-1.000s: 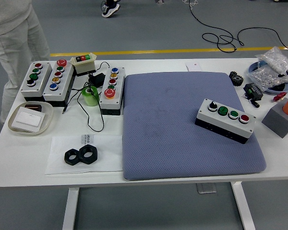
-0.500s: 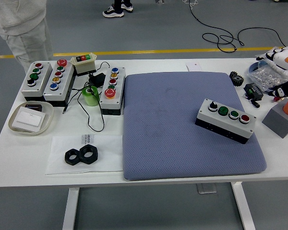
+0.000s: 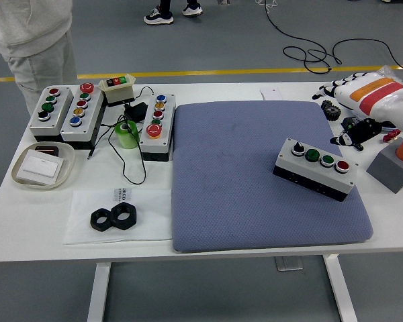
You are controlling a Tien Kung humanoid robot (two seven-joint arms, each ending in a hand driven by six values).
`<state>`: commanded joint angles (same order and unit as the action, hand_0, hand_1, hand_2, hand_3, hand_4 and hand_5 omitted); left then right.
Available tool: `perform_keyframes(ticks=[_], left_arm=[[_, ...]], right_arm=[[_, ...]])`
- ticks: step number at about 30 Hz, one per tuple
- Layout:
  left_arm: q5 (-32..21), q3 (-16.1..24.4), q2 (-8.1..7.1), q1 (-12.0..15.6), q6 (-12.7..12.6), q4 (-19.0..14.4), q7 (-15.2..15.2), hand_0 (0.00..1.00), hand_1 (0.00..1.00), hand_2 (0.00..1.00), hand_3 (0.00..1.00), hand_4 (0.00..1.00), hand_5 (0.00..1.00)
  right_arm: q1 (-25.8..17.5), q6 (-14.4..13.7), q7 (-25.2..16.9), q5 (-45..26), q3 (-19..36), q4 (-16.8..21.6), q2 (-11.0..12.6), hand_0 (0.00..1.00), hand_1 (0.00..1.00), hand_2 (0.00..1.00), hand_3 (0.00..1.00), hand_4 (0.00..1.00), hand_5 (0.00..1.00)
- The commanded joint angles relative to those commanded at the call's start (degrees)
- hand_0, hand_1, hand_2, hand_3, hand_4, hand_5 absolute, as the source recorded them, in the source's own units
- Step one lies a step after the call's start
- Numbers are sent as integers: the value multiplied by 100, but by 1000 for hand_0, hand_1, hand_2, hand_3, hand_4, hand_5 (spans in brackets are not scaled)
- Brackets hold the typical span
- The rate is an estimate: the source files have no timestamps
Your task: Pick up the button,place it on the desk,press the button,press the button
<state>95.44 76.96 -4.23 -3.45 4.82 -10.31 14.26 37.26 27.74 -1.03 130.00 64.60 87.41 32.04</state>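
Lying on a blue-grey pad [image 3: 255,174] at the middle of the white table [image 3: 208,241], a grey button box [image 3: 315,168] sits tilted toward the pad's right side. Its top carries four controls in a row: one black knob, two green buttons and one red button.

From the right edge the robot's right hand [image 3: 359,100], white with an orange band and dark fingers [image 3: 352,136], reaches in above the table's far right corner, well apart from the box. Its fingers look loosely spread and grip nothing.

At the far left stand three more button boxes: one with four buttons [image 3: 48,110], one with a red mushroom button at its far end [image 3: 80,115], and one further right [image 3: 156,125] with a large red button nearest the camera. A small switch unit [image 3: 117,88] with red and green keys sits behind them, and a green tape roll [image 3: 127,133] lies among black cables.

Two black hex nuts [image 3: 113,218] rest touching each other on a white sheet [image 3: 121,215]; the sheet bears small print too tiny to read. One oval tray [image 3: 43,165] holds a white block.

A person in grey clothes [image 3: 33,47] stands at the far left corner.
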Motion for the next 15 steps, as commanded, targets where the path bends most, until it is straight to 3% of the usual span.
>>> perform_keyframes(ticks=[8,15], left_arm=[[-91,-94,16,-32,-9,0,-18,743,906,957,797,558,998],[-113,-98,-4,-47,-7,0,-30,743,905,957,796,557,998]], right_arm=[[-76,-419,152,0,188,-833,-553,888,890,942,890,893,236],[-387,-410,234,0,394,-840,-912,900,900,962,894,902,255]])
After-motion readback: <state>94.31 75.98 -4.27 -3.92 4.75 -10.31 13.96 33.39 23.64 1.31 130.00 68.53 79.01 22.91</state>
